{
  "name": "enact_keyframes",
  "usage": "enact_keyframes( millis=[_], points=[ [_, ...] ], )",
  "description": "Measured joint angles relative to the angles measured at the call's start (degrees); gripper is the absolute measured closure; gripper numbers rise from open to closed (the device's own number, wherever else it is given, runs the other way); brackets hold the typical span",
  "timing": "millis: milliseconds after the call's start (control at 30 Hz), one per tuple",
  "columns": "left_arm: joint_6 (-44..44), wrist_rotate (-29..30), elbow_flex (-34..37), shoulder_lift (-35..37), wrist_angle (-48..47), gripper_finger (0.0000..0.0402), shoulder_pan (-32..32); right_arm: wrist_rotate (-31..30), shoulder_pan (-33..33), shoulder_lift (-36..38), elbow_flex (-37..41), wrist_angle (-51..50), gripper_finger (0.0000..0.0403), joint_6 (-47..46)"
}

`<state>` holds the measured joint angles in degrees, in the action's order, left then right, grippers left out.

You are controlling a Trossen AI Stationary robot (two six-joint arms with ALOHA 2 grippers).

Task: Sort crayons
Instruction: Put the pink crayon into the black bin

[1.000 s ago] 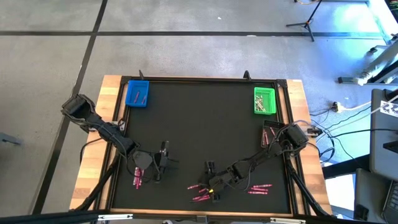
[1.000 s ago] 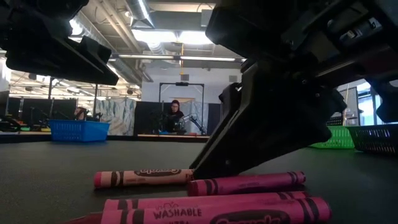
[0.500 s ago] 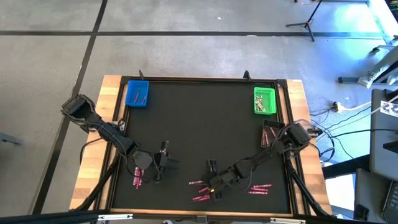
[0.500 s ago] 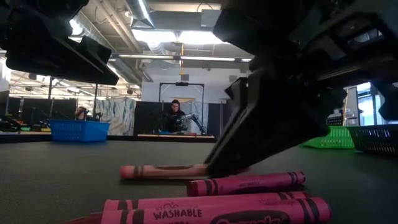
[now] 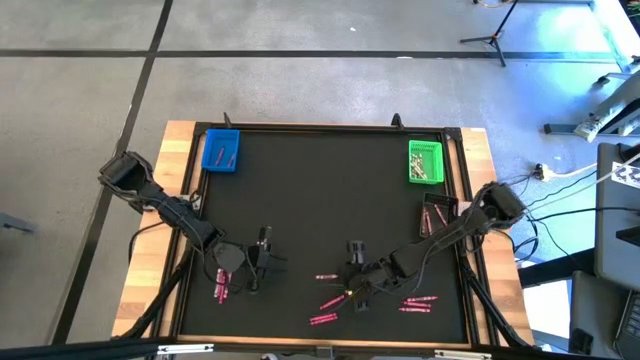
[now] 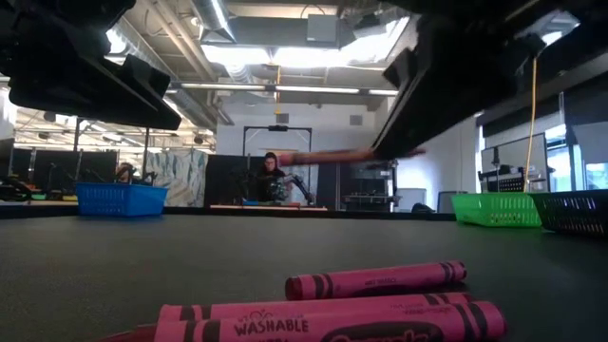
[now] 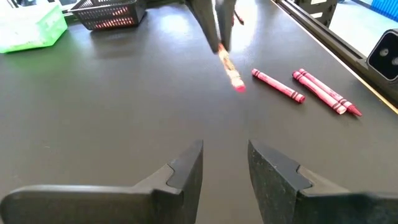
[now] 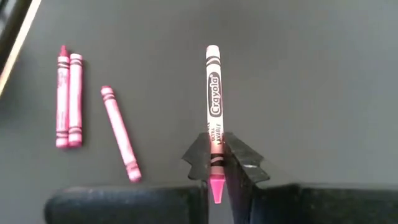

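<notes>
My right gripper [image 5: 352, 277] hangs above the table's near middle, shut on a pink crayon [image 8: 213, 93] that shows lifted in the low view [image 6: 328, 155]. Other pink crayons lie flat on the dark mat below and around it [image 5: 333, 300] [image 5: 322, 319] [image 5: 415, 301] [image 8: 118, 134]. My left gripper [image 5: 256, 262] waits at the near left, open with nothing between its fingers [image 7: 227, 165], beside a small group of crayons [image 5: 221, 285]. My right gripper pinches the crayon between its two fingers near its pointed end [image 8: 214, 132]; the tip pokes back behind the fingertips. The fingers slant down from the table's right and lie along the crayon. The rest juts out ahead of the fingertips, clear of the mat.
A blue tray [image 5: 221, 150] stands at the far left corner and a green tray [image 5: 425, 161] at the far right, with a dark basket [image 5: 437, 212] nearer along the right edge. The raised frame edges the mat. A person sits in the room beyond the table.
My right gripper has risen and drawn a little toward the table's right edge. The crayon first slid along the mat under its fingers, then came up with them and now hangs clear. The other crayons lie where they were.
</notes>
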<state>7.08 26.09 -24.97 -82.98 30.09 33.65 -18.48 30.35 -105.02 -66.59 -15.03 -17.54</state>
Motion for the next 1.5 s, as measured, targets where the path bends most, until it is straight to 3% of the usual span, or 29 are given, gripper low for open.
enact_keyframes(
  millis=[333, 733, 967, 1233, 1500],
  points=[
    [-0.05, 0.0, 0.0, 0.0, -0.02, 0.0282, 0.0, 0.82, 0.04, 8.0, -0.02, -13.36, 0.0378, -5.5],
    [-0.01, 0.0, 0.0, 0.0, -0.07, 0.0282, 0.0, -8.71, 1.28, 14.54, -0.07, -36.3, 0.0377, -22.2],
    [0.01, 0.0, 0.0, 0.0, -0.11, 0.0282, 0.0, -14.97, 5.55, 19.21, 1.97, -50.08, 0.0377, -37.41],
    [-0.06, 0.0, 0.0, 0.0, -0.09, 0.0282, 0.02, -14.35, 9.77, 29.53, 13.02, -57.58, 0.0377, -60.36],
    [-0.14, 0.02, 0.0, 0.0, -0.07, 0.0282, -0.15, -9.18, 11.04, 37.6, 23.48, -59.4, 0.0377, -79.21]
  ],
)
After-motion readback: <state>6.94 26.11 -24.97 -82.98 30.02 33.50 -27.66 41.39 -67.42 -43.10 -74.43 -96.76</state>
